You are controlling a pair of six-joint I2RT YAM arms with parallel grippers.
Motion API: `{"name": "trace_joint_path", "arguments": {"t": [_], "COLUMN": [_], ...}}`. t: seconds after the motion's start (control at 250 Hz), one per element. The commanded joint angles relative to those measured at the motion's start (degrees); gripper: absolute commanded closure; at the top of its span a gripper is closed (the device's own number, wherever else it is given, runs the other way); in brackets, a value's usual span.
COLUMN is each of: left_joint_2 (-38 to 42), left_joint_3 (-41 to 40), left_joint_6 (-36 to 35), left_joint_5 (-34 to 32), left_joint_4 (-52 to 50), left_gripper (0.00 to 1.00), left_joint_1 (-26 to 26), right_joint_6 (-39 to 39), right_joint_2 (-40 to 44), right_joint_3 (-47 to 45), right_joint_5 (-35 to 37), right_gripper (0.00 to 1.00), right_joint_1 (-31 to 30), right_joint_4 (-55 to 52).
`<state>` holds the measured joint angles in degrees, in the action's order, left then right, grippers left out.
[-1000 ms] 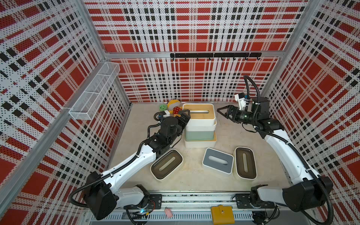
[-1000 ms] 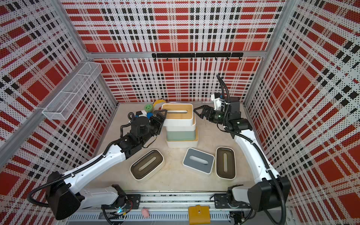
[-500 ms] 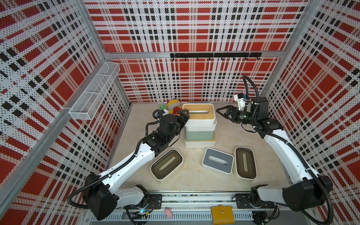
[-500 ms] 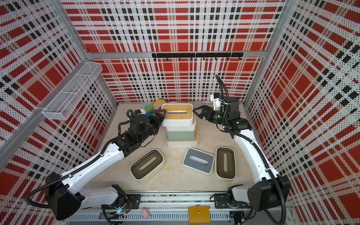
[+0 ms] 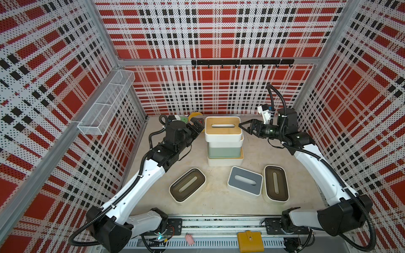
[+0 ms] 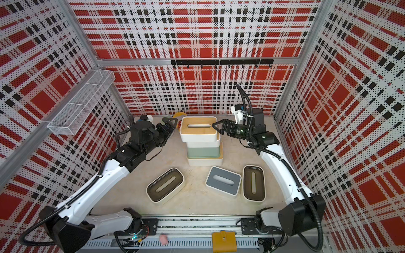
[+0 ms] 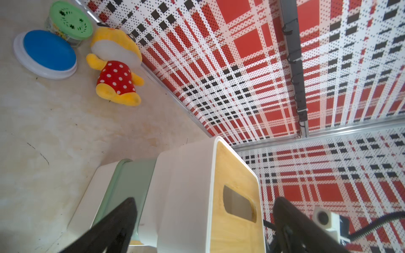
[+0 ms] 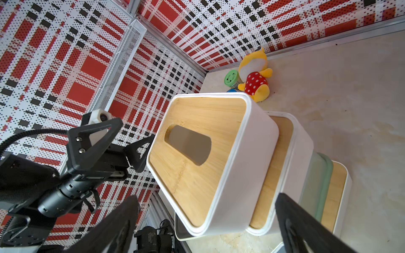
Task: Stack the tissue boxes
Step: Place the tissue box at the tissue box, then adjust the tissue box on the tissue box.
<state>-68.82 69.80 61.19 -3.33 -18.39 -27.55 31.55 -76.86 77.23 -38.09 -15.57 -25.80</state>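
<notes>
The left tool [image 5: 197,127] and right tool [image 5: 244,128] are both released, jaws spread wide and holding nothing. Between them, close to each, sits the bamboo-lidded tissue box [image 5: 223,131] topping a four-box stack [image 5: 224,151]. Nearer the arm bases than either tool, a dark-brown-lidded box [image 5: 187,188], a grey-lidded box [image 5: 245,180] and a second dark-brown-lidded box [image 5: 275,183] lie on the bench [image 5: 219,203].

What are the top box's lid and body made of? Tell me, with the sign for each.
Lid: seemingly bamboo or light wood, matte; streaky yellow grain. Body: probably plastic, smooth white with a slight sheen; rounded moulded corners, no grain.
</notes>
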Motion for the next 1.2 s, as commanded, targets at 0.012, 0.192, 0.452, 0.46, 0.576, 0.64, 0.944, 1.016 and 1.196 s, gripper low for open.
{"name": "trace_joint_path", "arguments": {"t": [0.012, 0.192, 0.452, 0.46, 0.576, 0.64, 0.944, 1.016, 1.196], "left_joint_2": [-3.16, -8.92, -13.52, -13.53, -15.05, -16.08, -19.14, -19.47, -20.27], "left_joint_3": [5.57, 14.50, 22.22, 22.27, 23.26, 23.92, 27.13, 27.87, 29.74], "left_joint_6": [-9.19, -19.07, -24.90, -24.94, -25.48, -25.70, -26.58, -26.73, -26.60], "left_joint_5": [12.91, 21.25, 23.52, 23.63, 25.65, 27.65, 29.28, 29.48, 29.70], "left_joint_4": [-7.35, -16.19, -22.70, -22.66, -22.83, -22.83, -23.36, -23.36, -23.27], "left_gripper": [0.01, 0.01, 0.01, 0.01, 0.01, 0.01, 0.01, 0.00, 0.01], "left_joint_1": [3.23, 4.51, 5.16, 5.19, 5.29, 5.23, 3.46, 3.06, 2.09], "right_joint_6": [-0.76, -0.19, 0.27, 0.33, 0.48, 0.67, 0.80, 0.86, 0.91], "right_joint_2": [-0.83, -1.59, -2.59, -2.59, -3.04, -3.26, -3.77, -3.74, -3.66], "right_joint_3": [1.69, 2.03, 2.18, 2.15, 2.31, 2.31, 2.64, 2.75, 3.15], "right_joint_5": [-1.34, -1.92, -2.28, -2.31, -2.63, -3.04, -3.06, -3.13, -3.03], "right_gripper": [0.00, 0.00, 0.00, 0.00, 0.00, 0.00, 0.00, 0.00, 0.00], "right_joint_1": [-0.68, -1.08, -1.24, -1.31, -1.49, -1.73, -2.20, -2.31, -2.43], "right_joint_4": [4.27, 5.41, 5.60, 5.59, 5.69, 5.98, 6.20, 6.33, 6.40]}}
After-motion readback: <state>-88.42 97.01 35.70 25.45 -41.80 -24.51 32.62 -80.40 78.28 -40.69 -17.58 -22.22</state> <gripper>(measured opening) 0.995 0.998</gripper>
